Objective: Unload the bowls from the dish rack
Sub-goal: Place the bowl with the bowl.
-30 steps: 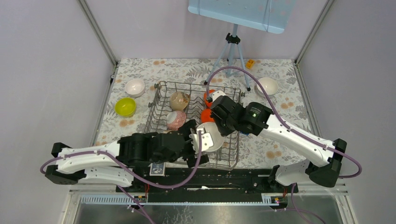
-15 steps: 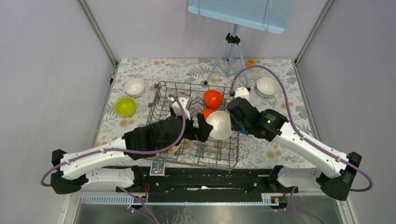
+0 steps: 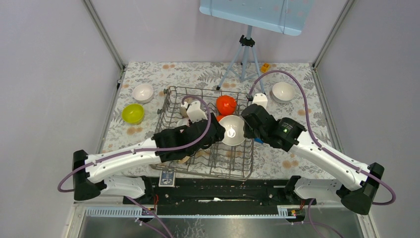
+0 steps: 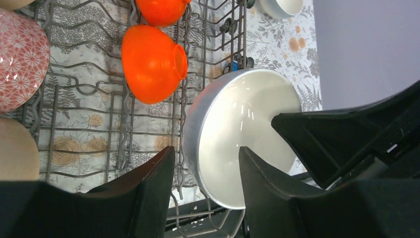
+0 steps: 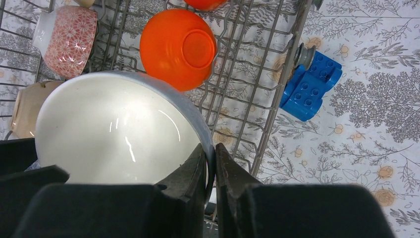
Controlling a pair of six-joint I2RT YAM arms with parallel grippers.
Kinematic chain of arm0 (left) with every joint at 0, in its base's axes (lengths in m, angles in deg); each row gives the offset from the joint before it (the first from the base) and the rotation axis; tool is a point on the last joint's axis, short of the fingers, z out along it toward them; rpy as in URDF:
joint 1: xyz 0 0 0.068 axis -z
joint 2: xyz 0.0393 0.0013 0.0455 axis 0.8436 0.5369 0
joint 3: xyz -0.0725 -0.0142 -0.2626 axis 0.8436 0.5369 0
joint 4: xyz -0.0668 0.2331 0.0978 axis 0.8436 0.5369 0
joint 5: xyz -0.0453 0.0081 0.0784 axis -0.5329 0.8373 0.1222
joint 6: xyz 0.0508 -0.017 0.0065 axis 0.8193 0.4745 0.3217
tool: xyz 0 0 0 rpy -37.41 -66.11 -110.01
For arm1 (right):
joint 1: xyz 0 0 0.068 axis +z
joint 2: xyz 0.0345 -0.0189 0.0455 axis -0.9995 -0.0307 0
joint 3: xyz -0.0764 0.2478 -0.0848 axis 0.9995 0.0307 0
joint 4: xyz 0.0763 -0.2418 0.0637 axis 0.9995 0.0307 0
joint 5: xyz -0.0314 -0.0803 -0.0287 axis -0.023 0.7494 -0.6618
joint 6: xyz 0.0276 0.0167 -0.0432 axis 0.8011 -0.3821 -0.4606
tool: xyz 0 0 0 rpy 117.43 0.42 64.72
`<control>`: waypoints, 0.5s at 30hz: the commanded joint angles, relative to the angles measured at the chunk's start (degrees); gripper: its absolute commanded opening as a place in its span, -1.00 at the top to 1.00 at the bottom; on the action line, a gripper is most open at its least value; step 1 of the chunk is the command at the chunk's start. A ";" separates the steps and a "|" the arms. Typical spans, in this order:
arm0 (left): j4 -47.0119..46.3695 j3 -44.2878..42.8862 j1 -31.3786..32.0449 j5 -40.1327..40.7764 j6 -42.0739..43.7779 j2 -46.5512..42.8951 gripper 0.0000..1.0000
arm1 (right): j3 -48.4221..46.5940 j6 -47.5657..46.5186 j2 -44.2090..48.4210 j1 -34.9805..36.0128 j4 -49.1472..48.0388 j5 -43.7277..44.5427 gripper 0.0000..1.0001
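Right gripper (image 5: 210,156): the jaws were pinched tight on the rim of the white bowl (image 5: 114,129), with one finger inside the wall and one outside.
White bowl: it hung tilted from those jaws, hollow turned up toward the right wrist camera, over the right part of the dish rack (image 3: 225,159). Whether it touched the wires could not be told.
Left gripper (image 4: 204,153): the jaws were spread, with the same bowl's rim standing in the gap. A slit of space showed between the rim and one finger, and no squeeze was visible.
Both grippers: they met at the one bowl, and the left gripper's black fingers sat at the bowl edge farthest from the right jaws.
Orange bowl (image 5: 178,47): it lay tipped among the tines just beyond the right jaws, foot toward the camera, close behind the held rim.
Second orange bowl (image 4: 161,10): it was in the rack, farther out past the first.
Pink-patterned bowl (image 5: 69,39): it was in the rack, beyond the right jaws and off to their left.
Beige bowl (image 5: 22,106): it was in the rack, left of the right jaws, beside the held bowl.
Blue block (image 5: 310,84): it was on the table (image 3: 297,111) just outside the rack wall, beyond the right jaws and to their right.
Lime bowl (image 3: 132,113), far-left white bowl (image 3: 143,92), far-right white bowl (image 3: 283,91): all three stood on the table outside the rack, well apart from both sets of jaws.
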 commanded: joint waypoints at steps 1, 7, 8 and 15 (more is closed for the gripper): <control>2.45 -4.89 -0.42 3.00 -1.79 2.62 0.03 | -0.49 2.65 1.49 -0.33 -4.35 0.15 1.00; 4.18 -5.72 -0.61 4.49 -2.79 4.29 0.22 | -0.30 3.16 1.49 -0.39 -4.18 -0.24 1.00; 4.44 -5.68 -0.69 4.63 -2.90 4.43 0.22 | -0.29 3.25 1.49 -0.34 -4.18 -0.27 1.00; 5.70 -6.53 -1.21 4.15 -2.35 6.44 0.42 | -0.77 3.11 1.49 -0.33 -3.94 -0.30 1.00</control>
